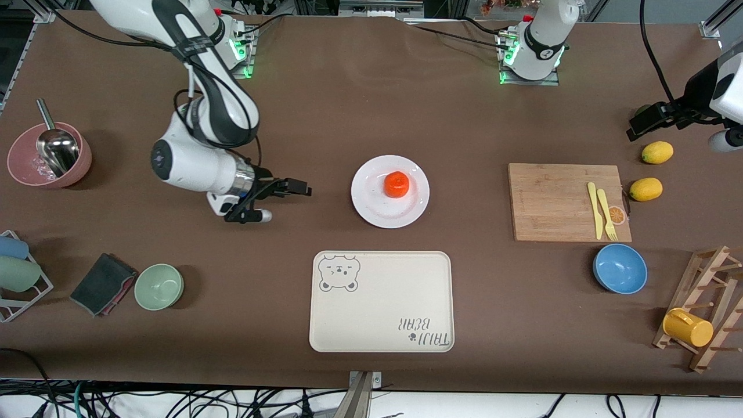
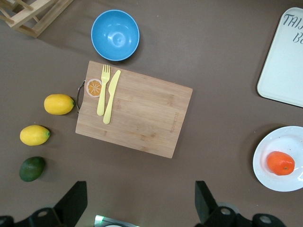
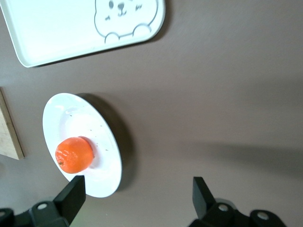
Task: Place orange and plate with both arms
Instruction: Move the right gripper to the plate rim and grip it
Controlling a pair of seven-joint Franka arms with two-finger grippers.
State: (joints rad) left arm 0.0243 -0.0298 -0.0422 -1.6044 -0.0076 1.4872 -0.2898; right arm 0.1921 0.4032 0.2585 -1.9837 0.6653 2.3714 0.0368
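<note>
Orange (image 1: 397,184) sits on plate (image 1: 390,191) mid-table. Right gripper (image 1: 282,200) beside the plate, fingers apart; left gripper (image 1: 659,119) waits near the table's edge, fingers apart.

text: "TAIJI BEAR" | on: cream tray (image 1: 380,302) | opposite corner from bear drawing

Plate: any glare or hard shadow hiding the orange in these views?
Front view: plate shows soft sheen, orange clear. Right wrist view: plate throws a dark shadow on the cloth, orange sharp. Left wrist view: orange sharp, plate cut by the frame edge.
</note>
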